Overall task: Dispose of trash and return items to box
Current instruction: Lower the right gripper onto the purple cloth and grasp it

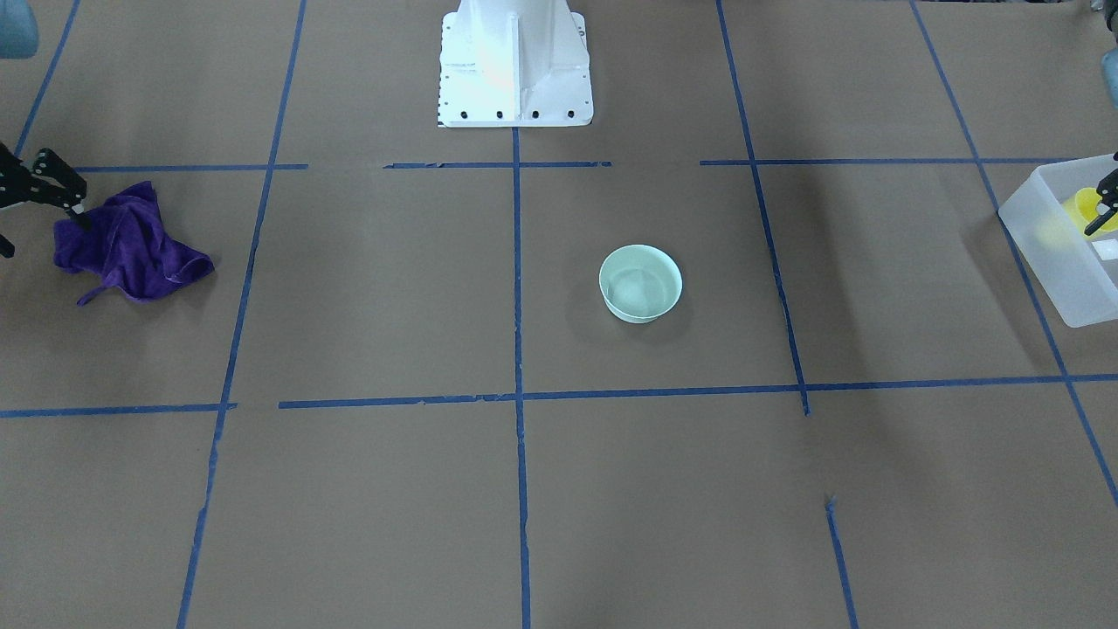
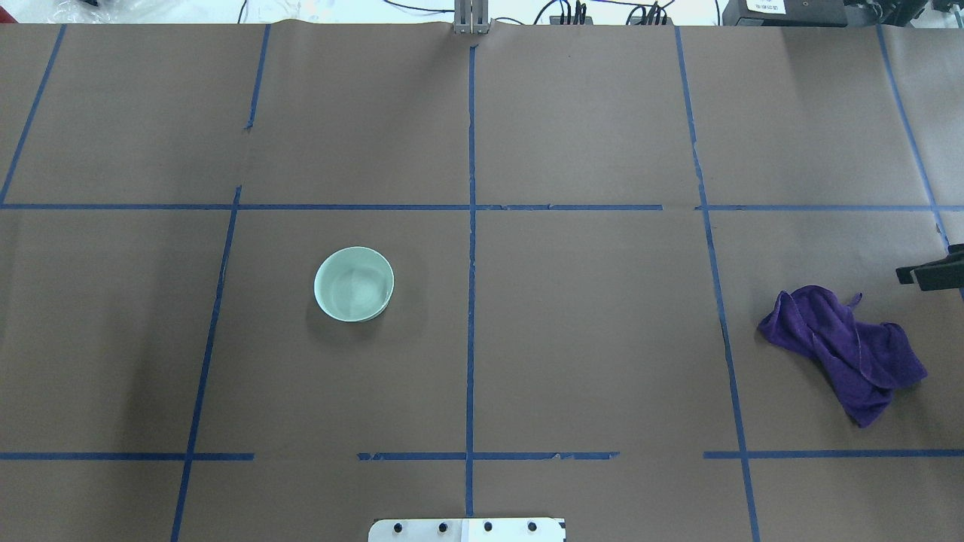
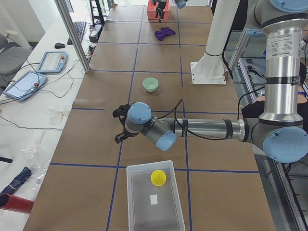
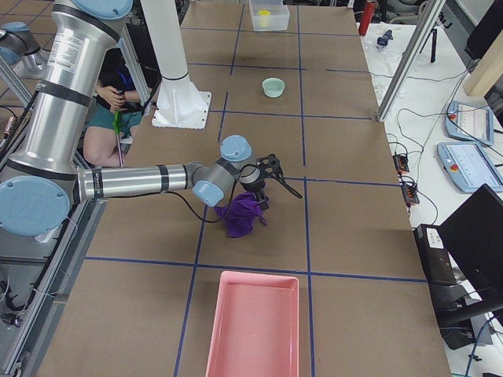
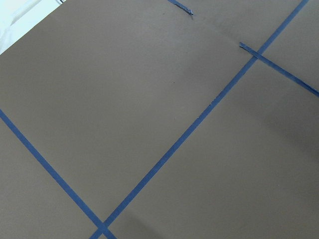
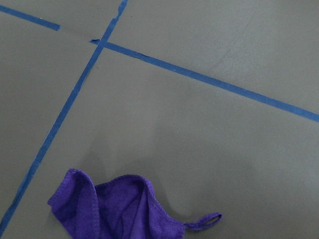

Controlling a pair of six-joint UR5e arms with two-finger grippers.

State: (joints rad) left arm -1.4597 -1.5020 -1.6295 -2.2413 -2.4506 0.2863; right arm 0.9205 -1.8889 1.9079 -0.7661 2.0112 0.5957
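The mint-green bowl (image 1: 640, 283) stands upright on the brown table, left of centre in the overhead view (image 2: 354, 284). The yellow cup (image 3: 158, 177) lies inside the frosted-white box (image 3: 139, 202) at the table's left end; the box also shows in the front view (image 1: 1039, 227). My left gripper (image 3: 118, 127) hovers over the table just beyond the box, open and empty. My right gripper (image 1: 42, 227) is open and empty, beside the purple cloth (image 1: 131, 243) at the table's right end.
A pink tray (image 4: 255, 322) lies at the right end beyond the cloth. The white robot base (image 1: 514, 65) stands at the table's near edge. Blue tape lines cross the table. Tablets and cables lie on the far-side bench (image 3: 29, 79).
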